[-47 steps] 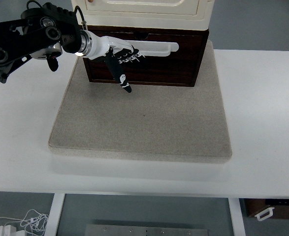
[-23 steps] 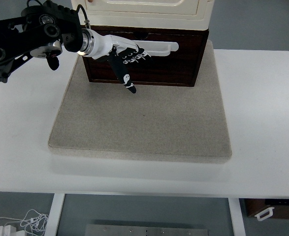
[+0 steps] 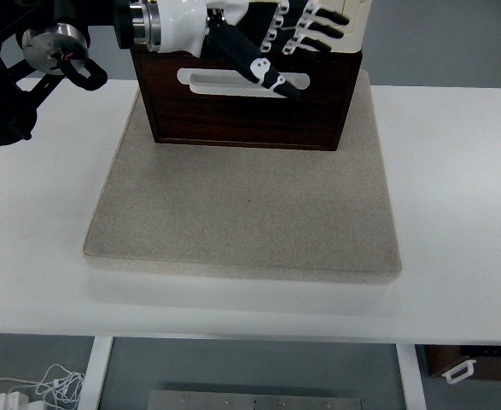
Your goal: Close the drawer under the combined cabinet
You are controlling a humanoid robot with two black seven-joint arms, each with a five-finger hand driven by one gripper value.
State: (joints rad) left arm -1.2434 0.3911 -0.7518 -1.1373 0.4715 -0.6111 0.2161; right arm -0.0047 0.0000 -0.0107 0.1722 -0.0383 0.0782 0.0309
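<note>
A single top view looks steeply down from the robot's side over the white table (image 3: 455, 213), fairly near

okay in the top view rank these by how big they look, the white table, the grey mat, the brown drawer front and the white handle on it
1. white table
2. grey mat
3. brown drawer front
4. white handle, partly covered by the left hand

This looks like a robotics lab or test room. A plain white table (image 3: 455, 213) on white metal legs (image 3: 96, 376) stands on a grey floor (image 3: 259, 371), with a grey felt mat (image 3: 241, 213) laid across the middle of it. A tangle of white cables and a plug (image 3: 28, 389) lies on the floor below the table's near left corner.
</note>
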